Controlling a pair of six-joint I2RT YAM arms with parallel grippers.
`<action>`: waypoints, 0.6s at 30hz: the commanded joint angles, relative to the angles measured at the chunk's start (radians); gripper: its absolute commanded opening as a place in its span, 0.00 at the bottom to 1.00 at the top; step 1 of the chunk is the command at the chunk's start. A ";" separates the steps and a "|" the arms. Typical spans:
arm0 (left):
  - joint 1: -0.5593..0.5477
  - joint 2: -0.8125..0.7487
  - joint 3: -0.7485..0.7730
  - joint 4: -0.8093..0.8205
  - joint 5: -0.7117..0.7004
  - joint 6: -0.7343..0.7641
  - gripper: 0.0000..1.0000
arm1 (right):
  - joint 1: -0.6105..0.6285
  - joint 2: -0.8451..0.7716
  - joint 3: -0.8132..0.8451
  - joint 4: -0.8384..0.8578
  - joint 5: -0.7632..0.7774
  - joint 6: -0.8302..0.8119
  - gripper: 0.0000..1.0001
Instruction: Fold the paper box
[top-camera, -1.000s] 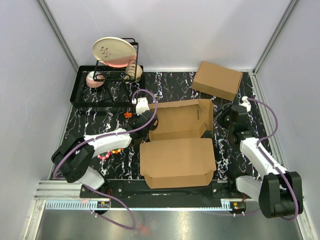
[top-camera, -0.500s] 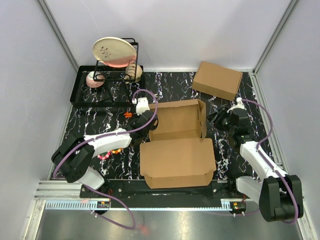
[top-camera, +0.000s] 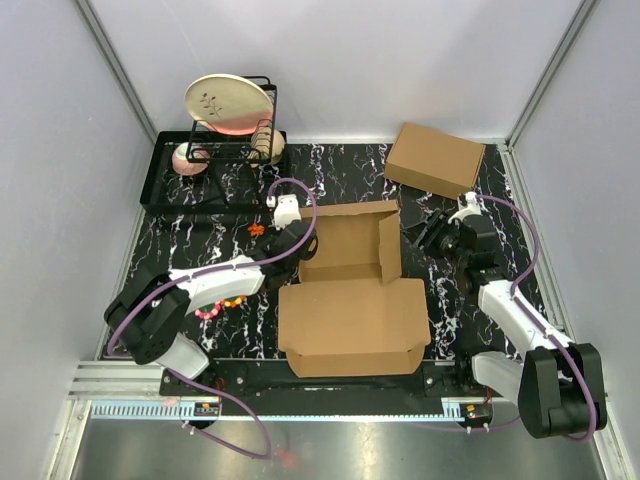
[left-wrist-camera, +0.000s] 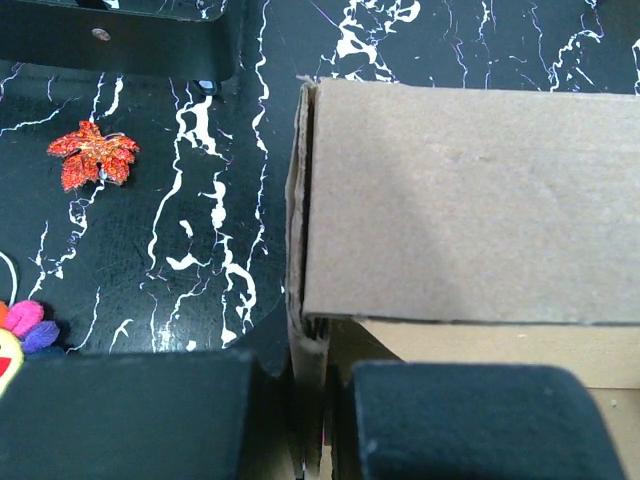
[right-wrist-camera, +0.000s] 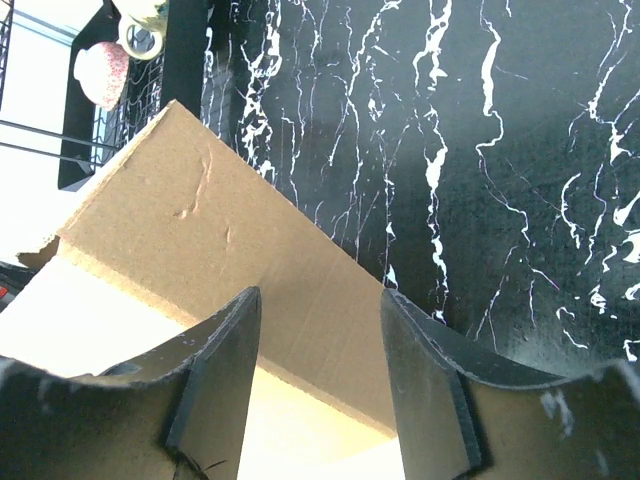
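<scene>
The paper box (top-camera: 352, 322) lies mid-table, its big front panel flat and its back part (top-camera: 345, 240) partly walled up. My left gripper (top-camera: 298, 244) is shut on the box's left side wall, which runs up between the dark fingers in the left wrist view (left-wrist-camera: 305, 365). My right gripper (top-camera: 428, 236) is open just right of the box. The right side flap (top-camera: 390, 245) stands raised and leans inward in front of it. In the right wrist view that flap (right-wrist-camera: 230, 240) fills the space beyond the spread fingers (right-wrist-camera: 320, 300). I cannot tell if they touch it.
A second, made-up brown box (top-camera: 435, 160) sits at the back right. A black tray (top-camera: 160, 190) with a dish rack and plate (top-camera: 228, 103) stands at the back left. A red leaf (left-wrist-camera: 93, 152) and a colourful toy (top-camera: 222, 303) lie left of the box.
My right gripper has moved left toward the box, and the right side flap has swung from standing up to leaning further inward. The left arm has not moved.
</scene>
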 joint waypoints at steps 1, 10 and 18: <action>-0.012 0.033 0.029 -0.066 0.060 0.000 0.00 | 0.020 -0.034 0.012 0.059 -0.056 -0.021 0.58; -0.012 0.058 0.039 -0.077 0.064 0.010 0.00 | 0.034 -0.080 -0.039 0.099 -0.067 -0.010 0.58; -0.010 0.064 0.031 -0.073 0.069 0.007 0.00 | 0.032 -0.108 -0.057 0.110 -0.091 -0.007 0.59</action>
